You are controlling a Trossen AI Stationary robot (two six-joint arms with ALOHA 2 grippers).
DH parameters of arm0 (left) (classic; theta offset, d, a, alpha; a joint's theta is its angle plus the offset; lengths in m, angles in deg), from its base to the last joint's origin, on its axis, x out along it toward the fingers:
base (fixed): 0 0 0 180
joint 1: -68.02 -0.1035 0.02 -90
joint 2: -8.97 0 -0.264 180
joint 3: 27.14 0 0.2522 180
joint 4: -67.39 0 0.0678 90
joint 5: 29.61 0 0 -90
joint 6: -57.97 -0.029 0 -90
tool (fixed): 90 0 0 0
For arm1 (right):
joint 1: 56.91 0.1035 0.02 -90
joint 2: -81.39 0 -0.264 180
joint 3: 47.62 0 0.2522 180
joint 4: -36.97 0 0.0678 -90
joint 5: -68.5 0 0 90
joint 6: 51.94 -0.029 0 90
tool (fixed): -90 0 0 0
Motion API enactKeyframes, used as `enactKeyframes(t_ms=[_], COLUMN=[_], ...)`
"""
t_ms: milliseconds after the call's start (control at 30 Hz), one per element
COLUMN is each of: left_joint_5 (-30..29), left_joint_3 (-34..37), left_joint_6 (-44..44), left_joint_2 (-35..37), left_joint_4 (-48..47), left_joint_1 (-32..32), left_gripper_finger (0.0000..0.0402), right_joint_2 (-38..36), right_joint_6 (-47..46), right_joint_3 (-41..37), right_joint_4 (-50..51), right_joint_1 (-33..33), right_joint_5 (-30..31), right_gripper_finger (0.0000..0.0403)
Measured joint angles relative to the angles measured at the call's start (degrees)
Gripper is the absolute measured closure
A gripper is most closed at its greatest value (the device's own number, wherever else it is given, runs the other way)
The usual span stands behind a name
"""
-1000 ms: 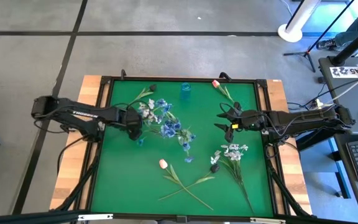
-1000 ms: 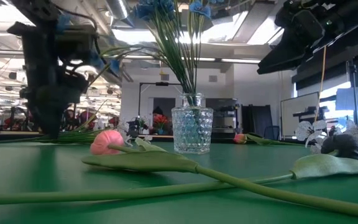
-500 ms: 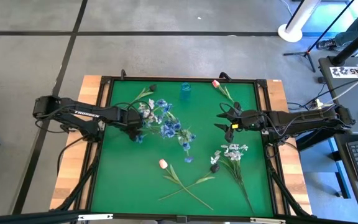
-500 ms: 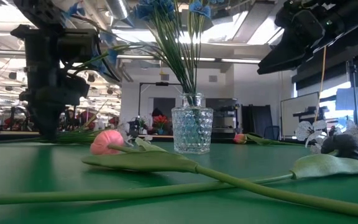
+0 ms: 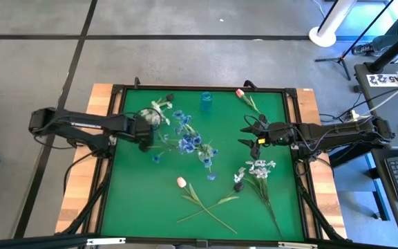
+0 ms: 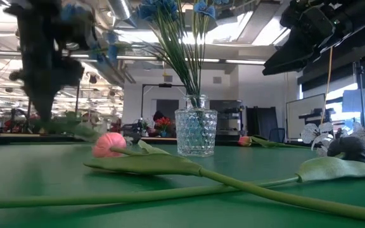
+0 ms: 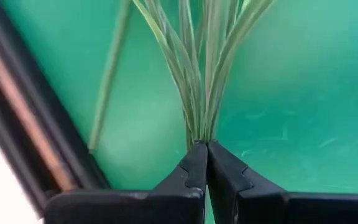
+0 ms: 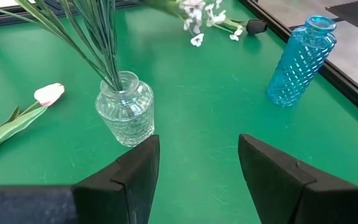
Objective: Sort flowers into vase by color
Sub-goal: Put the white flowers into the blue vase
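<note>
My left gripper (image 5: 146,136) (image 7: 205,149) is shut on a spray of white flowers (image 5: 178,116) at the mat's left side. A clear glass vase (image 6: 196,132) (image 8: 126,115) stands mid-mat with blue flowers in it. A blue vase (image 5: 206,99) (image 8: 303,59) stands at the far edge with nothing in it. A pink tulip (image 5: 180,182) and a white spray (image 5: 258,169) lie flat on the near half. My right gripper (image 5: 251,135) (image 8: 197,162) hovers open at the right of the clear vase. My left gripper pinches the bundled lower ends of the spray's thin green stems (image 7: 197,127) between its two fingertips. The stems fan out away from the fingers, in line with them, over the green mat. Whether the blossoms clear the mat I cannot tell.
Another pink tulip (image 5: 240,93) lies at the far edge, right of the blue vase. Dark buds lie at the far left (image 5: 170,97) and by the white spray (image 5: 238,187). A raised black frame (image 5: 116,166) rims the mat.
My left gripper has shut on a white spray's stems. It has then gone up and a little toward the table's left edge, drawing the spray with it. My right gripper has kept still.
</note>
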Motion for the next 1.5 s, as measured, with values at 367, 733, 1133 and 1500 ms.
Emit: enactKeyframes(t_ms=[367, 733, 1133, 1500], left_joint_5=[-9.40, -31.43, -22.97, 11.45], left_joint_3=[-17.07, -27.60, -28.38, -28.38], left_joint_6=[5.72, 4.49, -43.67, -51.15], left_joint_2=[9.93, 11.39, 9.65, 0.67], left_joint_4=[-9.31, -7.49, 47.11, 72.12], left_joint_1=[10.14, 18.82, 18.27, 2.37], left_gripper_finger=[0.0401, 0.0401, 0.0401, 0.0401], right_joint_2=[0.00, 0.00, 0.00, 3.65], right_joint_6=[-0.48, -0.35, 9.43, 9.29], right_joint_3=[0.00, 0.00, 0.07, 6.52], right_joint_4=[0.04, -5.75, -41.14, -48.30], right_joint_1=[0.00, 0.00, -0.05, -8.91], right_joint_5=[-0.02, -1.32, -11.04, -18.48], right_gripper_finger=[0.0186, 0.0186, 0.0186, 0.0186])
